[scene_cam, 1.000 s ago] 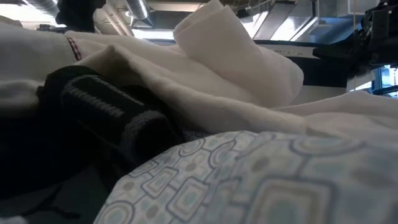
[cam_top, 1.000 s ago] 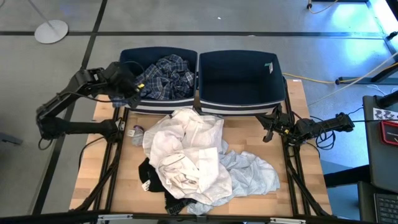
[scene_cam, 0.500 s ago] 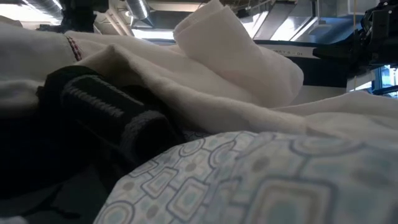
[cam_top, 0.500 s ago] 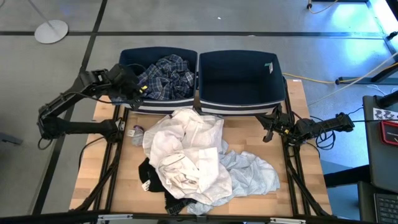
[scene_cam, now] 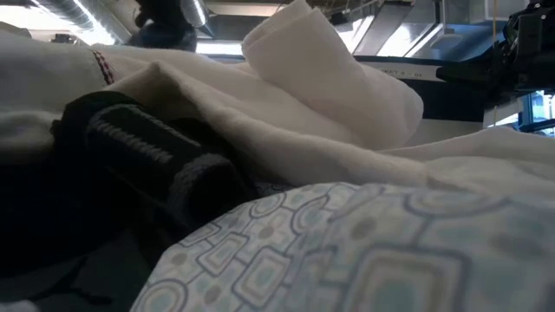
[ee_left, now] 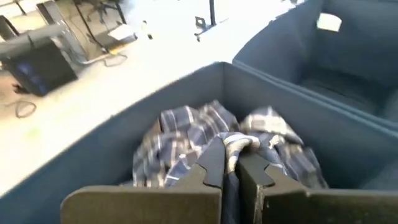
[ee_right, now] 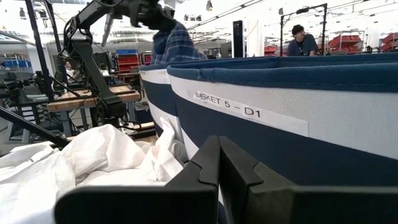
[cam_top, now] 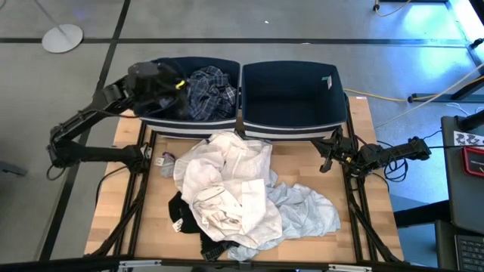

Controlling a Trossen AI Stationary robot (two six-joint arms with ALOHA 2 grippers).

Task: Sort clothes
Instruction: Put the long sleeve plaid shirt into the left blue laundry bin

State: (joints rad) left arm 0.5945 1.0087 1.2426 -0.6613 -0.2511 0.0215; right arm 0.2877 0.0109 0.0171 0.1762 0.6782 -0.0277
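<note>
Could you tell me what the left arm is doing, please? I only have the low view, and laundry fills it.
Observer: The left gripper is over the left bin, shut on the plaid shirt.
Operator: Thank you. Is the other bin in use?
Observer: No, the right bin holds no clothes.
Operator: And where is the right arm?
Observer: The right gripper waits, shut, at the table's right edge beside the right bin, short of the white shirt on the pile.
</note>
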